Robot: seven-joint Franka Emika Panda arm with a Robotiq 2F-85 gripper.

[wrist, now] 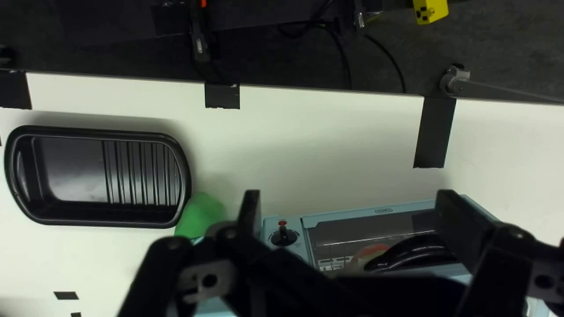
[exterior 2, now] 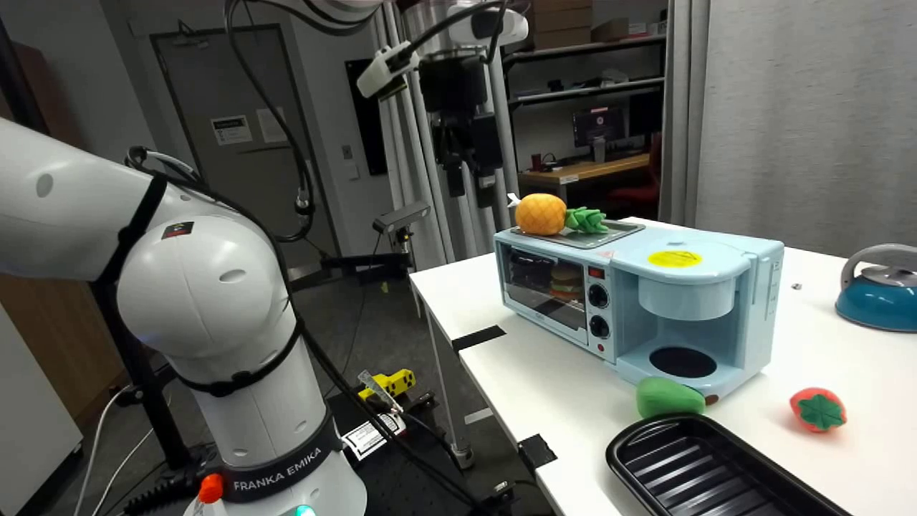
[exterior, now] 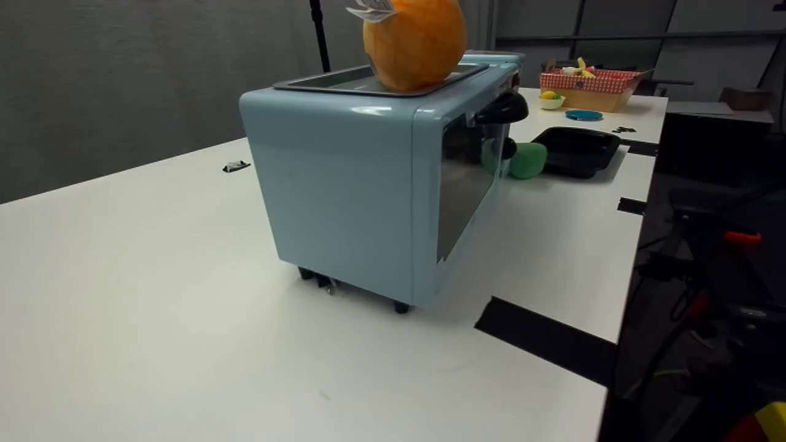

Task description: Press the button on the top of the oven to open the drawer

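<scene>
The pale-blue oven point(exterior: 331, 172) stands on the white table; it also shows in an exterior view point(exterior 2: 625, 315) and in the wrist view point(wrist: 374, 226). Its glass door is shut, with a burger-like toy point(exterior 2: 567, 282) behind it. A round lid with a yellow sticker point(exterior 2: 675, 259) tops its coffee-maker end. I cannot make out a distinct button on top. My gripper point(exterior 2: 471, 188) hangs in the air, higher than the oven and apart from it. In the wrist view the gripper point(wrist: 348, 193) is open and empty, its fingers wide apart across the oven front. Out of view in an exterior view.
A plush pineapple point(exterior 2: 541, 214) lies on the oven's top tray point(exterior 2: 623, 228). A black pan point(wrist: 99, 174) and a green plush point(wrist: 200, 215) sit beside the oven. A strawberry toy point(exterior 2: 818, 410), a blue kettle point(exterior 2: 881, 301) and a basket point(exterior: 592, 92) stand farther along the table.
</scene>
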